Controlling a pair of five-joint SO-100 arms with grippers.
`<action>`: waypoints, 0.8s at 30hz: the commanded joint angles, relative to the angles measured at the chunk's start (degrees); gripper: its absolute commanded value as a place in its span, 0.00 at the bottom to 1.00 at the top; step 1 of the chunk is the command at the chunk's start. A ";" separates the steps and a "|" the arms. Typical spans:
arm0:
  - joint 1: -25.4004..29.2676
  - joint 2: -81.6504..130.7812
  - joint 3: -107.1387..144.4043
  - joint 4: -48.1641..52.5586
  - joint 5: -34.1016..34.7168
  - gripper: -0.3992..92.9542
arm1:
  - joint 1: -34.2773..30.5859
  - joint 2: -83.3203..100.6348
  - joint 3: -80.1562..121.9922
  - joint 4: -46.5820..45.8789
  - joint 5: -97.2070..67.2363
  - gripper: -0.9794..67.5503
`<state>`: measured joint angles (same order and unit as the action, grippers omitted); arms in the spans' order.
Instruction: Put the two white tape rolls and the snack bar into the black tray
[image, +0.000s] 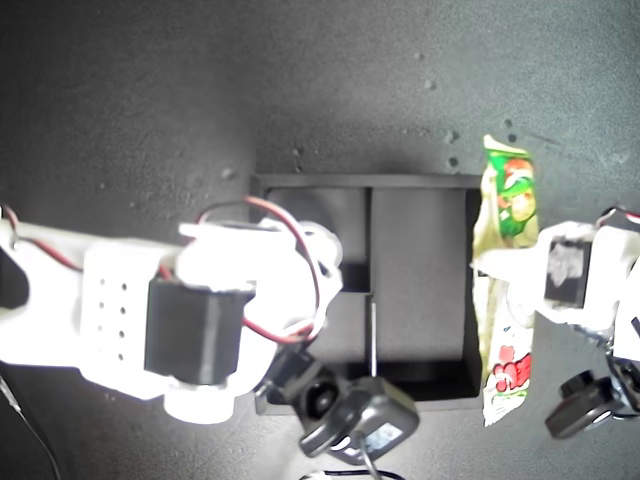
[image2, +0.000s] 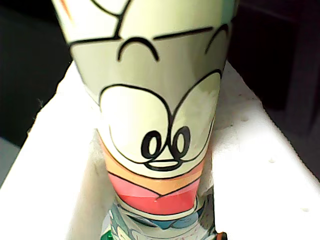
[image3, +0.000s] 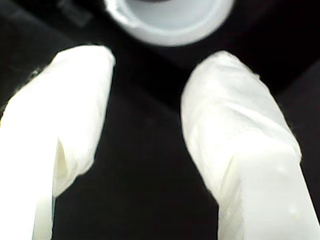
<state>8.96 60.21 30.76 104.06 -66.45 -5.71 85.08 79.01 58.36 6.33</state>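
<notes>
My first tool (image2: 160, 210) is closed on the snack bar (image: 505, 280). In the first wrist view the wrapper fills the space between the two white fingers (image2: 260, 165), with a cartoon face printed on it. In the exterior view the snack bar runs along the outer wall of the black tray (image: 420, 180), on the exterior view's right. It looks just outside the tray, close to that wall. I cannot tell if it touches the bench (image: 150, 100) or hangs above it.

My second tool (image3: 145, 125) is spread wide, with nothing between its fingers (image3: 240, 125). It points down over dark black ground inside the tray. Just past the fingertips sits one white tape roll (image3: 170, 20), a pale ring, only partly in view. In the exterior view this arm covers the tray's side on the exterior view's left, so the roll is hidden there. I cannot see a second roll anywhere.

The tray sits near the middle of the dark bench.
</notes>
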 joint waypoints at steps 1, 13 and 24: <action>3.16 12.13 9.40 1.05 -6.15 0.11 | -0.26 -4.83 -7.03 -2.90 -3.96 0.01; 20.83 18.54 23.38 0.09 -19.78 0.20 | -0.18 -12.30 -11.43 -5.71 -5.27 0.32; 22.32 12.57 32.08 -3.52 -23.55 0.29 | 1.58 -12.22 -11.87 -0.26 -4.39 0.38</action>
<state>31.55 71.37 60.64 102.74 -89.03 -5.10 72.16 68.99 56.51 2.55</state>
